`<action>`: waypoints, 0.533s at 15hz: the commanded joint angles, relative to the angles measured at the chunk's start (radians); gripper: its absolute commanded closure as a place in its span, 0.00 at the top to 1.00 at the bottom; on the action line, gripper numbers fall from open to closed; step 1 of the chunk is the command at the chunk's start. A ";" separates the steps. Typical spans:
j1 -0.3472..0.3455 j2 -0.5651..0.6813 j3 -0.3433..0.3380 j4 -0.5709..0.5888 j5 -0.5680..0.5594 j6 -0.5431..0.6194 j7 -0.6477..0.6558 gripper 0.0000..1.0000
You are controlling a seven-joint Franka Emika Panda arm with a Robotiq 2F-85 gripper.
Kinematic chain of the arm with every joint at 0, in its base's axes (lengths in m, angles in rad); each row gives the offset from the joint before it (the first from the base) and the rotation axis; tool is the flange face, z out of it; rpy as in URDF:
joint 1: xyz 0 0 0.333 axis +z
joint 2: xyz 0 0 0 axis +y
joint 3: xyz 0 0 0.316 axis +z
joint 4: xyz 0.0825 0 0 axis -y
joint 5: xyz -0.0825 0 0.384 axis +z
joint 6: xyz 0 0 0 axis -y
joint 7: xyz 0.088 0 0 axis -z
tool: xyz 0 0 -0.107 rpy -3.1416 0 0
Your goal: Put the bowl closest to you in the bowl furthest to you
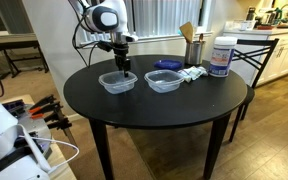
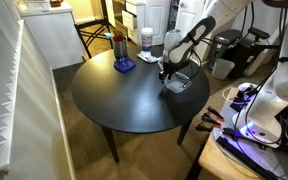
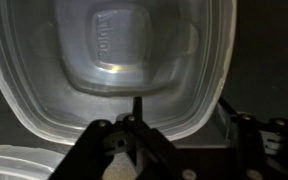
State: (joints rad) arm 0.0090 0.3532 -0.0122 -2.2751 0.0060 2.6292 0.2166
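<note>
Two clear plastic bowls stand on the round black table [image 1: 154, 105]. My gripper [image 1: 122, 66] is low over the near bowl [image 1: 117, 82], also seen in the other exterior view [image 2: 179, 84] with the gripper [image 2: 166, 72] at its edge. In the wrist view the near bowl [image 3: 134, 50] fills the frame. The gripper [image 3: 181, 108] is open, with one finger inside the bowl and one outside its rim, and it is not closed on the rim. The far bowl [image 1: 164, 81] stands beside it, and its rim shows in the wrist view [image 3: 14, 165].
A blue lid or dish [image 1: 167, 65], a white canister [image 1: 221, 56] and a metal cup with utensils [image 1: 194, 50] stand at the back of the table. Chairs and a cabinet lie beyond. A desk with cables [image 2: 249, 130] is close to the table edge.
</note>
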 commanded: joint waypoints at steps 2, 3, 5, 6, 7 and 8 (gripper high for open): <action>-0.001 0.034 -0.009 0.033 0.020 0.000 -0.021 0.35; -0.003 0.037 -0.011 0.037 0.022 0.000 -0.021 0.28; -0.005 0.032 -0.017 0.033 0.021 -0.002 -0.018 0.15; -0.003 0.028 -0.021 0.029 0.019 -0.002 -0.014 0.09; -0.002 0.016 -0.023 0.020 0.017 -0.010 -0.011 0.03; 0.003 0.000 -0.026 0.008 0.014 -0.027 -0.004 0.02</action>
State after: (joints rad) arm 0.0053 0.3902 -0.0301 -2.2388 0.0060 2.6284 0.2166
